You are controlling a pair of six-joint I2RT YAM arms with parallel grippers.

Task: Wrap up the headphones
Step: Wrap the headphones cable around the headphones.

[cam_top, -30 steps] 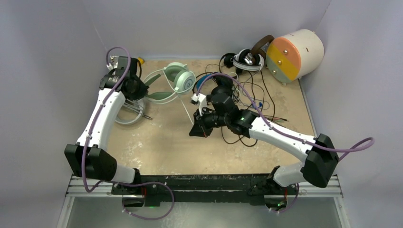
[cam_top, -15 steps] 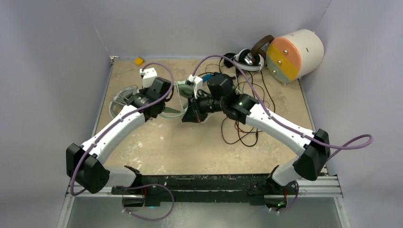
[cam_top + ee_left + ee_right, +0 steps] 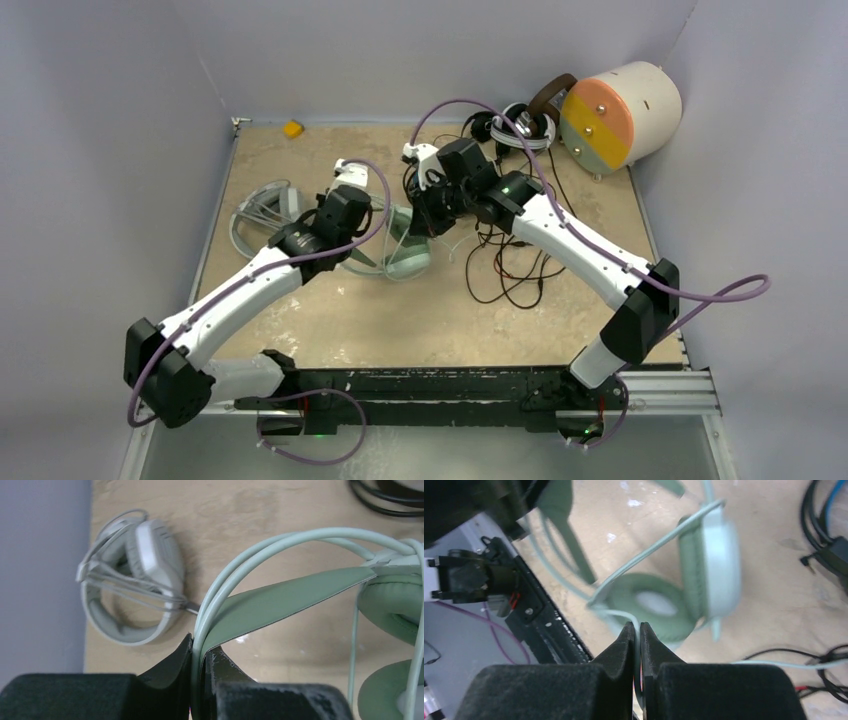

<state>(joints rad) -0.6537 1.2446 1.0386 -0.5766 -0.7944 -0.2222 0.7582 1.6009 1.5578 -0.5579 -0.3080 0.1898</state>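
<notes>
Over the last second my left arm has swung in a little from the left, bringing the mint-green headset [image 3: 404, 256] with it. The headset is now near the middle of the tabletop [image 3: 330, 330]; I cannot tell whether its earcups touch the surface. The left gripper [image 3: 199, 652] is clamped on the twin wire hoops of the headband. My right gripper [image 3: 636, 631] has moved from mid-table towards the far edge and is pinched shut on the thin mint cable [image 3: 618, 613]. I read that as set for winding: one side steadies the frame and the other leads the cord. The white-grey headset [image 3: 145, 555] by the left edge looks already bound with its cable, so I judge this one barely started.
</notes>
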